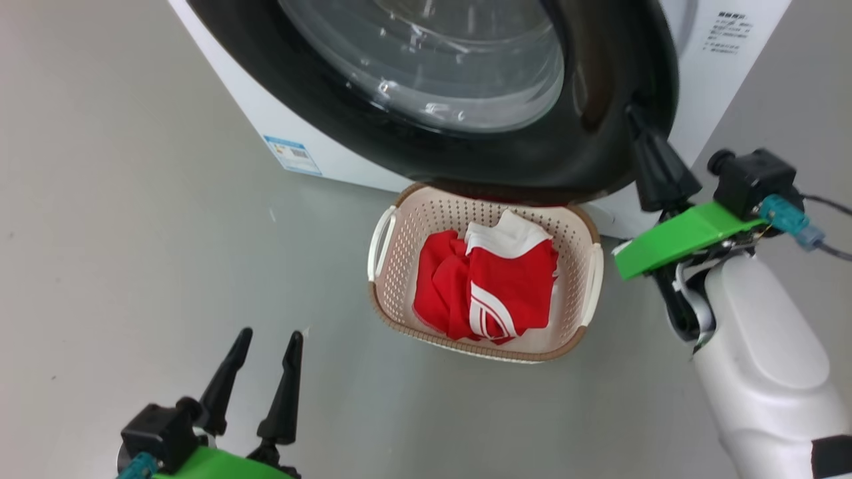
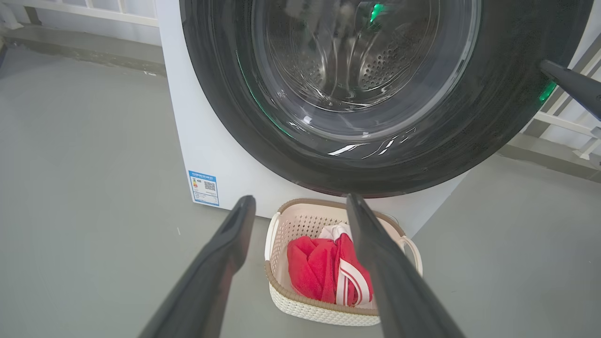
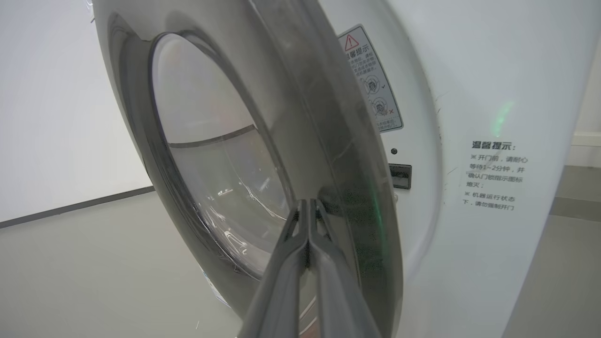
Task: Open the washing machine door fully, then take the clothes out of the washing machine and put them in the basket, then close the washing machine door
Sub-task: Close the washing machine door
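The clothes (image 1: 492,286) lie in the basket (image 1: 407,253) under the door (image 1: 586,133), so my left claw (image 1: 269,334) hangs wide open, empty. My right claw (image 3: 307,206), shut on nothing, presses the door's right rim, I judge to close it.

- I read it as a plain test room or lab.
- Smooth grey floor (image 1: 100,266) ran wide before me.
- The washing machine (image 2: 206,150) stood directly on it.
- White wall (image 3: 47,117) met it at a dark skirting line.
- My left wrist caught a white railing (image 2: 94,15) above a low grey ledge (image 2: 84,52).
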### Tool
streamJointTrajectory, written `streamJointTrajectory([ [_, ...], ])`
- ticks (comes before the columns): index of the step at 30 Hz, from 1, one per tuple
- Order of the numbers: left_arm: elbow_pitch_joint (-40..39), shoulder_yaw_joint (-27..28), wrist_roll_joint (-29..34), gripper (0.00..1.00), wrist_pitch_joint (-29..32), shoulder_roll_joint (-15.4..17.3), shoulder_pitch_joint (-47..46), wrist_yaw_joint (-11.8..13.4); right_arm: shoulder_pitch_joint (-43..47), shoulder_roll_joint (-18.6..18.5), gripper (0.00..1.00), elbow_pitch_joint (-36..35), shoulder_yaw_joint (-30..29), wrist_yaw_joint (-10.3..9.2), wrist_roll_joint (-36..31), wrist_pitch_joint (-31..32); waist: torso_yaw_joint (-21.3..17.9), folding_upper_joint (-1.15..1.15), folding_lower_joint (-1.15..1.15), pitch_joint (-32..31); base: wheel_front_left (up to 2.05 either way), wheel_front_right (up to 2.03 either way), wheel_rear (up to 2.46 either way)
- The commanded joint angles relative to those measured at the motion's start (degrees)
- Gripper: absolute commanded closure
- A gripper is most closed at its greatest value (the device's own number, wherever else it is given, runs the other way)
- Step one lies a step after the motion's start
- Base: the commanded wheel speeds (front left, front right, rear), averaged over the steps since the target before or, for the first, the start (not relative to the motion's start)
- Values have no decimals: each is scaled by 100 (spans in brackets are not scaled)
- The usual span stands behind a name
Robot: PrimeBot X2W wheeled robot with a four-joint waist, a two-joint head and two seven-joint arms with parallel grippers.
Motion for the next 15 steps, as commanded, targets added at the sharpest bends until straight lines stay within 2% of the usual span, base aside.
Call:
streamJointTrajectory([
  [1, -141, 169, -49, 0, -70, 67, -216, -32, -229, 53, 100, -130, 23, 19, -87, -37, 61, 0, 0, 138, 0, 0, 0],
  [15, -204, -31, -158, 0, -70, -7, -580, -32, -997, -158, 100, -90, -401, 19, -363, -37, 310, 0, 0, 634, 0, 0, 0],
])
